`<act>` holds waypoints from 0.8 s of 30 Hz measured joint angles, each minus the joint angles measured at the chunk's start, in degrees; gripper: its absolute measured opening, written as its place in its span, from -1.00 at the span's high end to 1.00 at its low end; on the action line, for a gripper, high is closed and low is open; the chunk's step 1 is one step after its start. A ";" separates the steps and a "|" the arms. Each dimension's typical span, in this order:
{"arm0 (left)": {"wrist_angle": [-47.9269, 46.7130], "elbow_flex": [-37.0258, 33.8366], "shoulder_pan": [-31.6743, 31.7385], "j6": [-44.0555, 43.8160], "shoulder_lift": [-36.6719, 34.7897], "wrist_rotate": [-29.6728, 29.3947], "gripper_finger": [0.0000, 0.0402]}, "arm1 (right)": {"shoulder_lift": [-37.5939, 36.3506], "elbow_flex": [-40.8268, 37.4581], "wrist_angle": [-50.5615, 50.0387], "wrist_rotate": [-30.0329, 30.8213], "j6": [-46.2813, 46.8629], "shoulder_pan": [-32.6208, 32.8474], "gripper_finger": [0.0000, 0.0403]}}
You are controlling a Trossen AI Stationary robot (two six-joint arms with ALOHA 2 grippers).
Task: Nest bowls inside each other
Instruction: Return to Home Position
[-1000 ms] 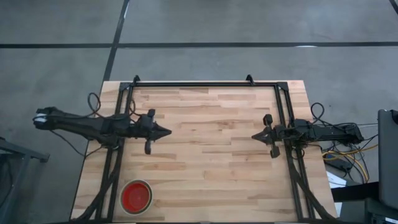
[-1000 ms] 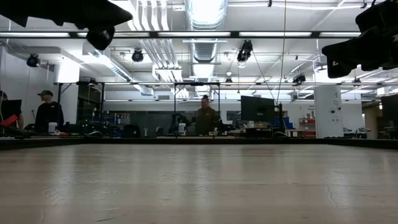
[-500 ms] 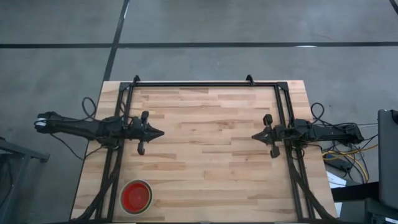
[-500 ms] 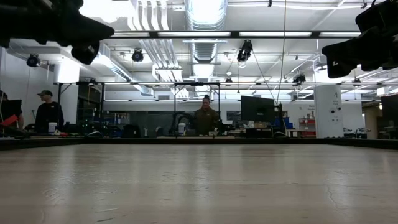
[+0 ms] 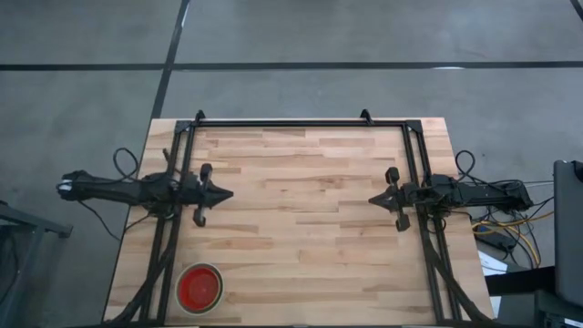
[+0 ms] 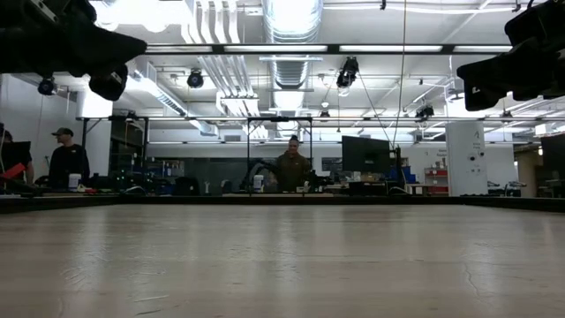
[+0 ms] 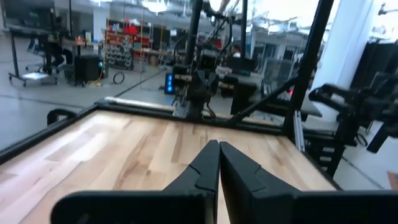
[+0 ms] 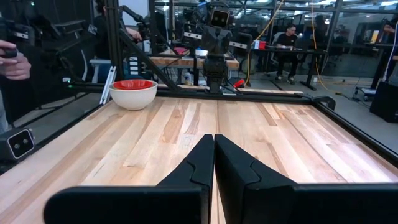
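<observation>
Now the nested bowls (image 5: 199, 288) sit upright, mouths up, red inside cream, at a table (image 5: 310, 182) corner; left gripper (image 5: 226, 193) and right gripper (image 5: 372, 199) both pinched closed, empty.

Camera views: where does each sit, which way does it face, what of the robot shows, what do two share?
High view: above the table, looking straight down; shows left gripper and right gripper.
Low view: at tabletop height, level across into the room; dark arm parts at top corners.
Left wrist view: on the left wrist, facing the right arm; own shut fingers.
Right wrist view: on the right wrist, facing the left arm; own shut fingers.
Shared: high and right wrist views both show the bowl stack.
</observation>
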 joint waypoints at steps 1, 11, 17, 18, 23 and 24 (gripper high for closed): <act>-0.20 -0.22 0.00 0.00 -0.38 0.01 0.92 | 0.00 0.02 -0.02 0.00 0.00 -0.01 0.96; 0.06 -3.37 0.00 -1.69 -3.73 0.58 0.92 | 0.01 0.02 -0.02 -0.01 0.00 -0.01 0.96; -1.22 -3.78 0.00 -1.77 -4.24 0.60 0.92 | 0.00 0.01 -0.02 0.00 -0.01 0.01 0.96; -1.82 -3.78 0.00 -1.77 -4.25 0.60 0.92 | 0.00 0.01 0.00 0.00 -0.01 -0.01 0.96; -3.32 -5.31 -0.02 -2.43 -4.22 0.60 0.92 | 0.01 0.01 -0.02 -0.01 0.00 0.01 0.96; -3.74 -5.61 -0.01 -2.91 -4.21 0.60 0.92 | 0.00 0.01 -0.02 0.00 0.00 0.01 0.96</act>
